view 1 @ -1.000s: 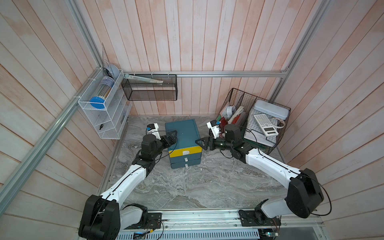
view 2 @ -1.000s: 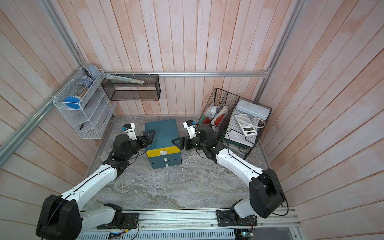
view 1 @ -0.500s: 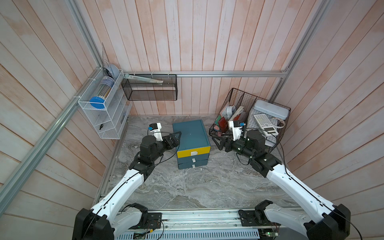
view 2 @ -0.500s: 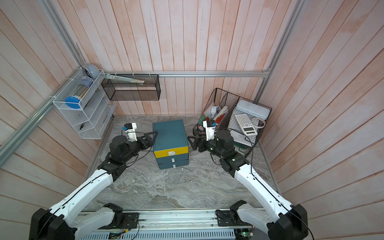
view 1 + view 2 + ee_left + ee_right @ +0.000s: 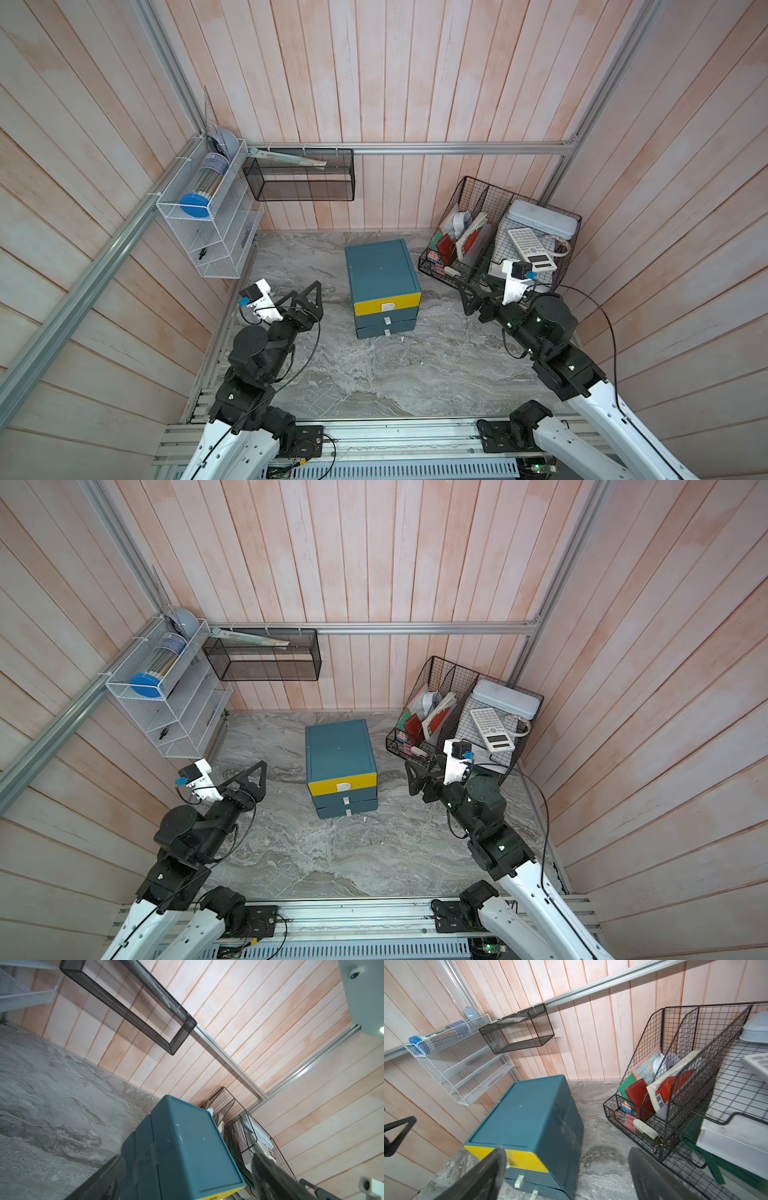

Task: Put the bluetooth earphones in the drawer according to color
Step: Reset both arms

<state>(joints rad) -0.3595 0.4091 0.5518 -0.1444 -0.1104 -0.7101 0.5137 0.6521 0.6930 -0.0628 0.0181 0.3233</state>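
The drawer cabinet (image 5: 380, 272) stands upright in the middle of the marble top (image 5: 374, 374), its 3 fronts shut, 1 yellow above 2 teal, facing the arm bases. The left gripper (image 5: 309, 297) hovers off its left side, apart from it, fingers spread and empty. The right gripper (image 5: 465, 297) hangs off its right side, also spread wide and empty, just beside the black wire basket (image 5: 461, 195) holding a calculator (image 5: 530, 245).

**Free floor in front, narrow gap at the right**

The table (image 5: 374, 374) lies open in front of the drawer cabinet (image 5: 381, 270) and on its left side. The cabinet itself blocks the middle. On its right the black wire basket (image 5: 432, 266) stands near and leaves only a narrow passage. The white rack (image 5: 216, 253) and the mesh shelf (image 5: 299, 192) hang on the walls, above the table.
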